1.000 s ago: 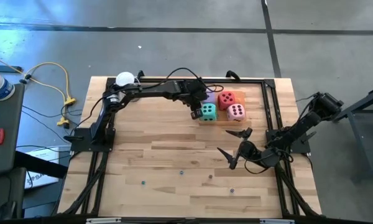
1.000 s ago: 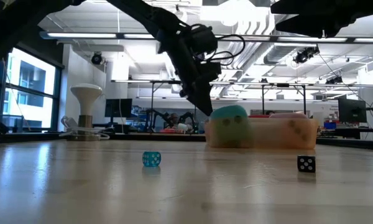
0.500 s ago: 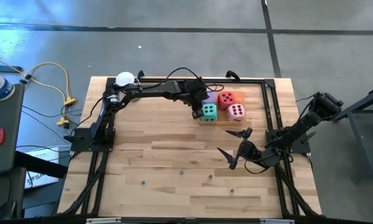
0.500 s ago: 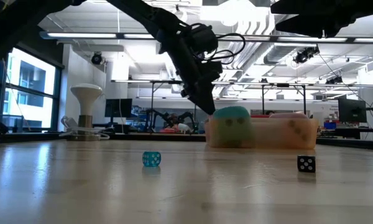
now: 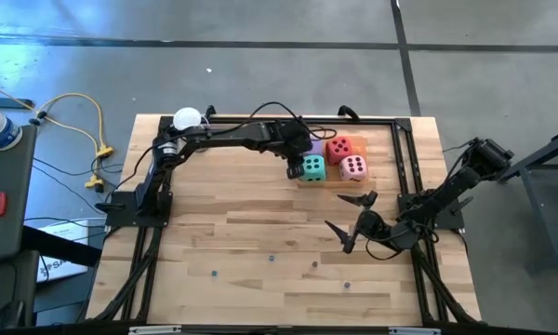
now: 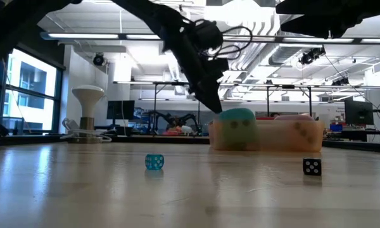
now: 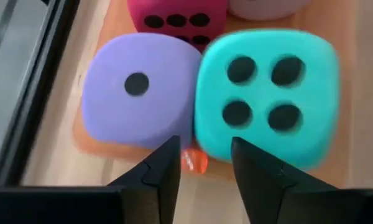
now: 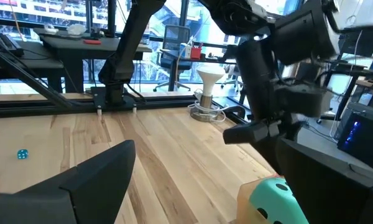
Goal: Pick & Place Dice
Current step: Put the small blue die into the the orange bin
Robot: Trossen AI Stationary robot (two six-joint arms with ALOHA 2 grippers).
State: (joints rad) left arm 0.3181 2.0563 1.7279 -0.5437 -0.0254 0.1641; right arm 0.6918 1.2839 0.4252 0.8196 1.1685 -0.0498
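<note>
The left pincer [image 5: 295,168] is being lifted away, fingers parted and holding nothing. The teal die [image 5: 312,167] is being left in the tray [image 5: 357,145], probably placed.

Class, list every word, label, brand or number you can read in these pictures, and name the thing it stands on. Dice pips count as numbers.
No readable words, labels or brands in any view.
"4": four pips on the teal die.
"1": one pip on the purple die.
"3": a row of three pips on the red die.
Small black die: white pips, too small to count.
</note>
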